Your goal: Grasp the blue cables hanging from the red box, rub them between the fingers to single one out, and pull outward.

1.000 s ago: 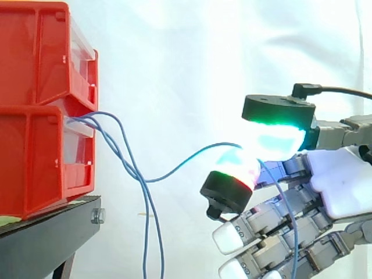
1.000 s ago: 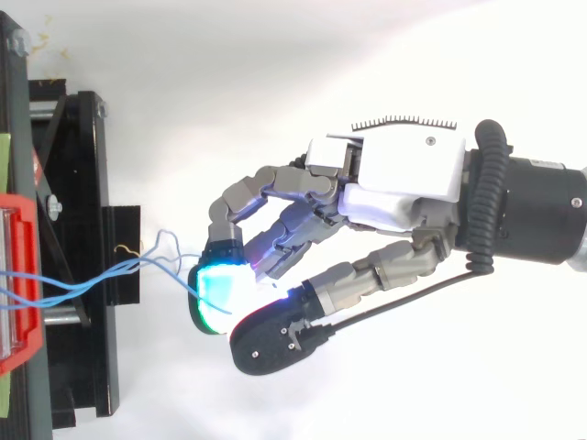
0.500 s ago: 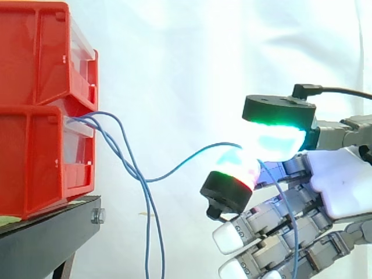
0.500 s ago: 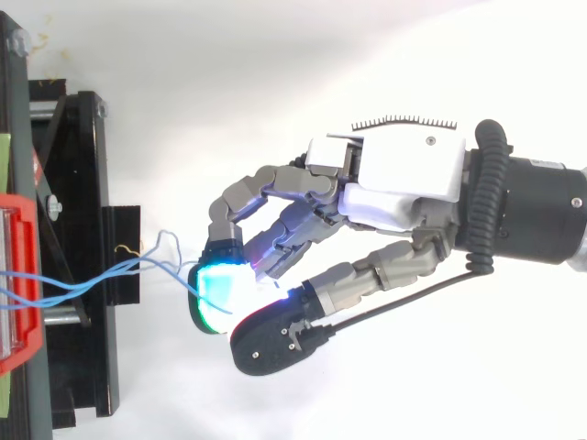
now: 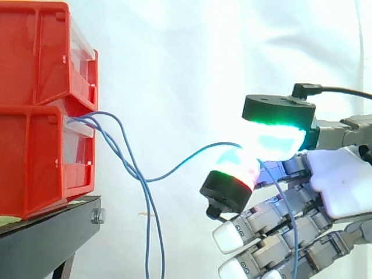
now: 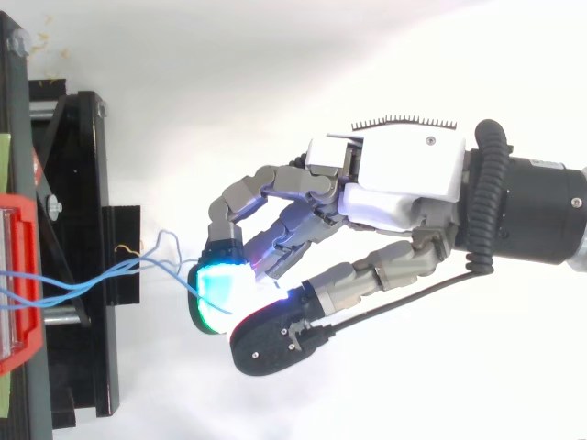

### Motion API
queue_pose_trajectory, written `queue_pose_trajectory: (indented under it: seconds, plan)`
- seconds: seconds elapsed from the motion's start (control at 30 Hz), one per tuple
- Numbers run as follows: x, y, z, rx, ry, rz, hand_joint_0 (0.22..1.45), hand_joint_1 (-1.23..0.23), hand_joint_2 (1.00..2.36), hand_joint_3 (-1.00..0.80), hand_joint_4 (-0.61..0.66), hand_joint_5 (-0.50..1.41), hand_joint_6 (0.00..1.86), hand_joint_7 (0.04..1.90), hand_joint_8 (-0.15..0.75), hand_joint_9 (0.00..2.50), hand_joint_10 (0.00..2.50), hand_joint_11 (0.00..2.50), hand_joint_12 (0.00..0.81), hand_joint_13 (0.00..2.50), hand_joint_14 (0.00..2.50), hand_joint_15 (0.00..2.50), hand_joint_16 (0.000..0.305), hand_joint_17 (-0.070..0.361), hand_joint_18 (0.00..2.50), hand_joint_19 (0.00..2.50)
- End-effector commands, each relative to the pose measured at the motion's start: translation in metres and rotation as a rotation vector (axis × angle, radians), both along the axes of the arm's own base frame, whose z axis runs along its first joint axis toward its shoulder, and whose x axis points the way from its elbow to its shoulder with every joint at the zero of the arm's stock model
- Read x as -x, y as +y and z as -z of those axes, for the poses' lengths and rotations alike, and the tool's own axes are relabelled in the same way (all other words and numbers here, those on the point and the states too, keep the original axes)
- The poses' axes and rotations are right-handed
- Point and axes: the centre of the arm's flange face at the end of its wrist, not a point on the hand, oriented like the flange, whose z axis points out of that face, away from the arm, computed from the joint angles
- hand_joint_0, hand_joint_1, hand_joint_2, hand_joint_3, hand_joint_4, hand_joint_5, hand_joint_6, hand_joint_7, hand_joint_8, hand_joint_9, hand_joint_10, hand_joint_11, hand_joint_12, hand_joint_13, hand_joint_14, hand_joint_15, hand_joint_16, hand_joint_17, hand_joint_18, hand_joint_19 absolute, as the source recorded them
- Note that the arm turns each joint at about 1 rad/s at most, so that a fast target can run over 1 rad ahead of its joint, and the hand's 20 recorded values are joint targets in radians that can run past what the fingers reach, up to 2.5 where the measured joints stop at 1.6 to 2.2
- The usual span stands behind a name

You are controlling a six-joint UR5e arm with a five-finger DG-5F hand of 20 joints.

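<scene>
Where it all stands: white curtain (image 5: 174, 58) behind, black stand (image 5: 52, 232) at lower left, stacked red boxes (image 5: 40, 110) on it, hugging the left edge.
Cables: blue cables (image 5: 125, 157) spill from the lower box's front, most drooping past the stand's edge to the bottom of the frame.
Loner: single strand (image 5: 192, 157) sags rightward across mid-frame, up into the glowing pads (image 5: 235, 168).
Grip: hand (image 5: 340, 186) at centre right, curled, two pads nipped onto that strand; its tail dangles over the lower fingers.
Open room: plain curtain between box front and fingertips, more above the hand.
</scene>
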Motion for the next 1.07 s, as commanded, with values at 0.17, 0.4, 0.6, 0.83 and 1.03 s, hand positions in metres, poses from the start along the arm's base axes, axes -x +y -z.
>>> queue_pose_trajectory:
  seconds: [0.17,0.4,0.6,0.83,1.03]
  plan:
    - [0.0002,-0.0001,0.0002,0.000,0.001,0.000,0.60,-0.88,1.01,-0.06,0.05,-0.06,0.85,1.19,0.302,0.84,0.00,0.15,0.408,0.64,0.01,0.26,0.056,0.125,0.69,0.26]
    - [0.0002,-0.0001,0.0002,0.001,0.001,0.000,0.61,-0.88,1.01,-0.07,0.05,-0.06,0.86,1.18,0.304,0.83,0.00,0.11,0.406,0.64,0.01,0.26,0.056,0.125,0.69,0.27]
    - [0.0000,-0.0001,0.0001,0.000,-0.001,0.000,0.60,-0.87,1.01,-0.07,0.05,-0.07,0.86,1.18,0.304,0.83,0.00,0.14,0.406,0.64,0.01,0.26,0.056,0.125,0.69,0.27]
    - [0.0000,-0.0001,0.0001,0.000,-0.001,0.000,0.61,-0.87,1.01,-0.07,0.04,-0.07,0.86,1.17,0.305,0.84,0.00,0.14,0.405,0.64,0.01,0.26,0.056,0.125,0.69,0.27]
    - [0.0000,-0.0001,0.0001,0.001,0.000,0.000,0.61,-0.87,1.01,-0.07,0.04,-0.07,0.86,1.18,0.304,0.84,0.00,0.16,0.406,0.63,0.01,0.26,0.056,0.126,0.69,0.27]
